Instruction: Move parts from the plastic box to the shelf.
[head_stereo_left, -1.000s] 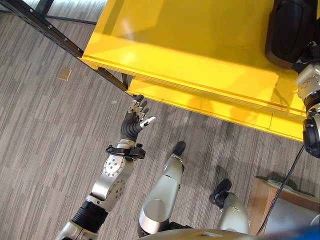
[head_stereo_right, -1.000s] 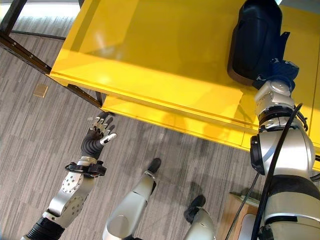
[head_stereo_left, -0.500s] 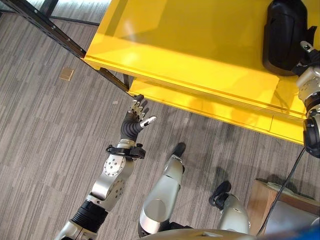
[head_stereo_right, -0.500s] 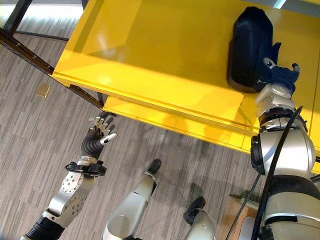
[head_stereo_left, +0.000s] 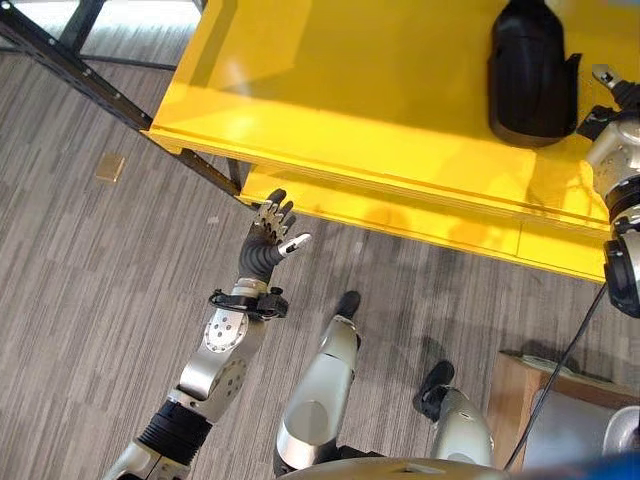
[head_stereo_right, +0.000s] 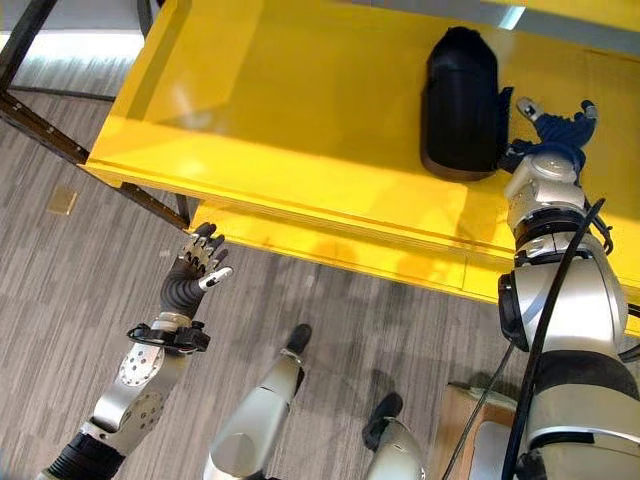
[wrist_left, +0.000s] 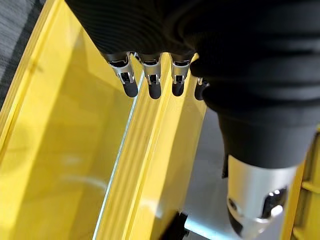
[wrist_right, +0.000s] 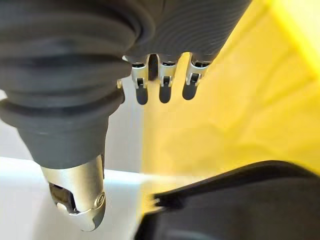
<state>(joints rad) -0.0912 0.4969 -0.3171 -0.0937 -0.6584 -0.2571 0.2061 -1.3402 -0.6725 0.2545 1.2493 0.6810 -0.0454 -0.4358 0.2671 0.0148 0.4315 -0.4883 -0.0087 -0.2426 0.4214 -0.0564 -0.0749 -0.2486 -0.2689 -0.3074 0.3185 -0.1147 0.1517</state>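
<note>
Black and moulded, the part lay on the yellow shelf, resting on the upper board well back from the front edge. Just beside it on the robot's right, the right hand hung with its fingers spread and straight, holding nothing; its wrist view showed the fingers uncurled above the dark part, clear of it. A second before, that hand had sat tight against the part, and half a second before its fingers were only starting to come away, so the release had just been finished and the hand was pulling back. That read as one part delivered, with the arm free to go back for another. The left hand stayed low by the front lip of the lower board, fingers relaxed and empty, much as it had been throughout. The whole scene had slid a little in both eye views, a shift of the head and not of the shelf.
</note>
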